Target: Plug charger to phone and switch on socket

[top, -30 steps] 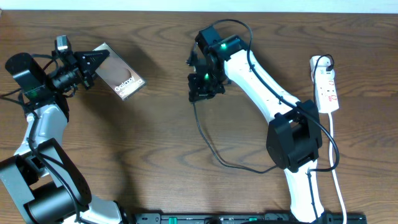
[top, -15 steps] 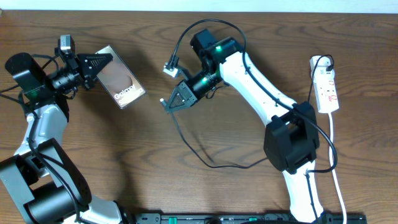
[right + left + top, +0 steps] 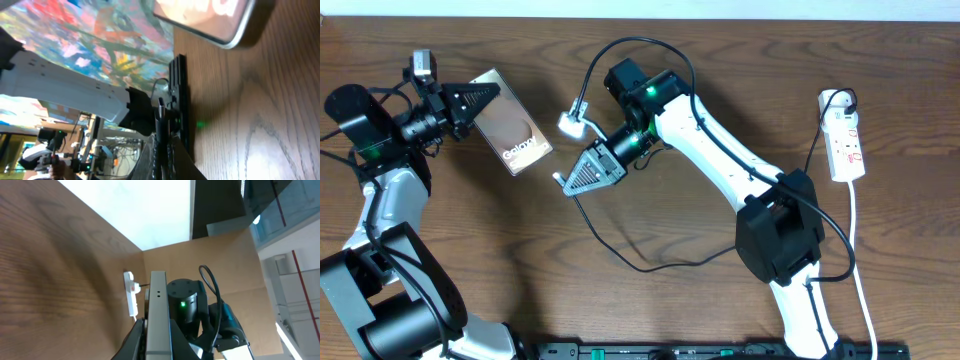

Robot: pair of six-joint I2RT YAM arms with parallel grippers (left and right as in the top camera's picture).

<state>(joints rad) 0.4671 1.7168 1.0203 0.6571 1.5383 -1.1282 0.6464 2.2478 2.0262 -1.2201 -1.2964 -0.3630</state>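
**A:** The phone (image 3: 515, 138): which way does it lie from the cable end?

**B:** It is to the left of the right gripper (image 3: 568, 181) and a little above it in the overhead view, near but apart. The left gripper (image 3: 478, 105) pinches the phone's far end and seems to hold it tilted off the table (image 3: 650, 320). Its long axis runs diagonally, so the free short end faces the right arm.

**A:** And the charger (image 3: 670, 267)?

**B:** The right fingers are pressed together on its tip, and the cable loops back across the table. The right arm is the nearer one and, I judge, has to close that gap.

**A:** What differs from before?

**B:** Half a second ago the right gripper was further right. It has swung left toward the phone, which has hardly shifted. The socket (image 3: 847, 135) lies well apart on the right.
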